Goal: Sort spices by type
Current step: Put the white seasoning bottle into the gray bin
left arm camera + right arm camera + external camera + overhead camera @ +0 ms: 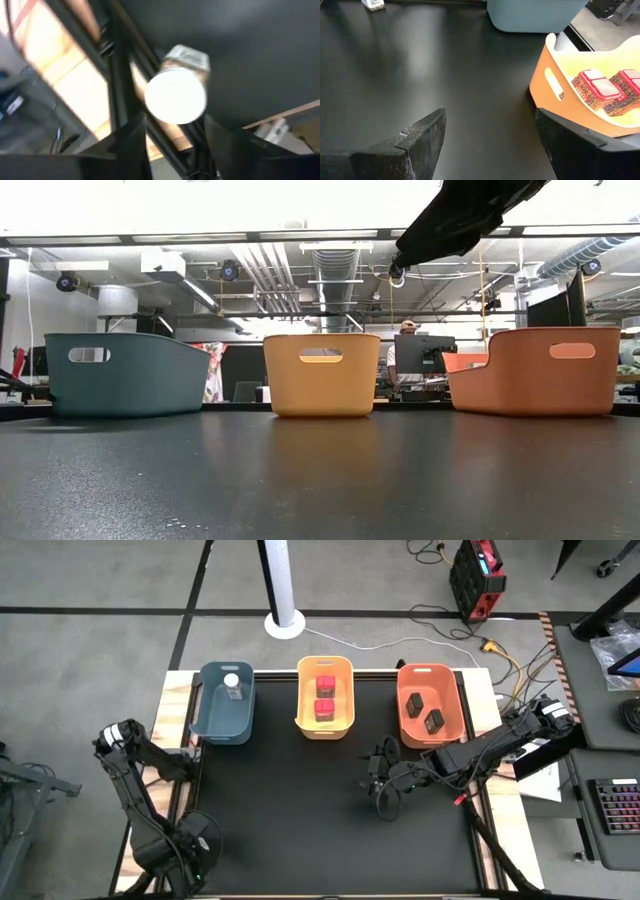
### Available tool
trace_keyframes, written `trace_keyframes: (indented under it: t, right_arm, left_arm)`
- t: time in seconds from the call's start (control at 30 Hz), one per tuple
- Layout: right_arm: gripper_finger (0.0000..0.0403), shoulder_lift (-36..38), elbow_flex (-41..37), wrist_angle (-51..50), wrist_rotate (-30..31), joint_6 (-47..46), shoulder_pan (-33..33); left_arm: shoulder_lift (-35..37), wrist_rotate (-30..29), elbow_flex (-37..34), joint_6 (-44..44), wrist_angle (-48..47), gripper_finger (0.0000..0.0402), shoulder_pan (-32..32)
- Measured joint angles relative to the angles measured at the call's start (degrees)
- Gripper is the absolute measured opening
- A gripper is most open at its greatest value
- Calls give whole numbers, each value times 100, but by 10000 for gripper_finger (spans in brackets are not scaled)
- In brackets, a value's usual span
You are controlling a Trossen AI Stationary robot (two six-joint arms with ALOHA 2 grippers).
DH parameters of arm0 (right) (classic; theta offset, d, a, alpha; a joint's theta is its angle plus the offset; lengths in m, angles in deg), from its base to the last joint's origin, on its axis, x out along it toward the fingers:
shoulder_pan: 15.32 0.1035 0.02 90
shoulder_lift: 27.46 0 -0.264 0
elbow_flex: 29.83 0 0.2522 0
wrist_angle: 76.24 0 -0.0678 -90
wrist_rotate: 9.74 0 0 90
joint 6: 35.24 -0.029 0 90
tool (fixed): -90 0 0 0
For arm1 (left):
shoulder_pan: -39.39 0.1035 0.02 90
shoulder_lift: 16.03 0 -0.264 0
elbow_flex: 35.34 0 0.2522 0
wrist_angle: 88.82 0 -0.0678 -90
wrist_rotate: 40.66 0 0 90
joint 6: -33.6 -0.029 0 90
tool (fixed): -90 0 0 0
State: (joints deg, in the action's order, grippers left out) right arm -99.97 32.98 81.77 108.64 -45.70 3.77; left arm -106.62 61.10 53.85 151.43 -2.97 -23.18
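A spice jar with a white round lid (175,95) stands on the black mat by the table's left edge; the right wrist view shows it far off (372,4). My left gripper (175,140) points down over it, open, its fingers to either side of the lid and above it. In the high view the left gripper (195,753) hides this jar. Another white-lidded jar (232,683) lies in the blue bin (222,718). Two red-lidded jars (325,697) are in the yellow bin (303,700), and two dark jars (425,712) in the orange bin (405,700). My right gripper (383,785) hangs open over the mat.
The three bins stand in a row along the mat's far edge. The mat's wooden border and the dark frame rails (120,85) run close beside the jar at the left. The right arm (470,215) reaches in above the orange bin's near side.
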Motion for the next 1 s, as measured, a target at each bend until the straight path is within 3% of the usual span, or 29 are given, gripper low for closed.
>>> trace_keyframes:
  t: [0.1, 0.33, 0.67, 1.0]
  right_arm:
    - [302, 0, 0, 0, -31, 0, 2]
    - [313, -2, 0, 9, -28, -2, 0]
    - [304, -2, 0, 14, -28, -2, 0]
    - [315, -2, -2, 7, -28, 0, 0]
  left_arm:
    - [-1, 300, -134, 144, -1, 227, 31]
    - [-9, 124, -115, -21, 37, 279, 31]
    - [9, -244, -134, -205, 195, 280, 31]
    - [9, -219, -382, 45, 320, 267, 31]
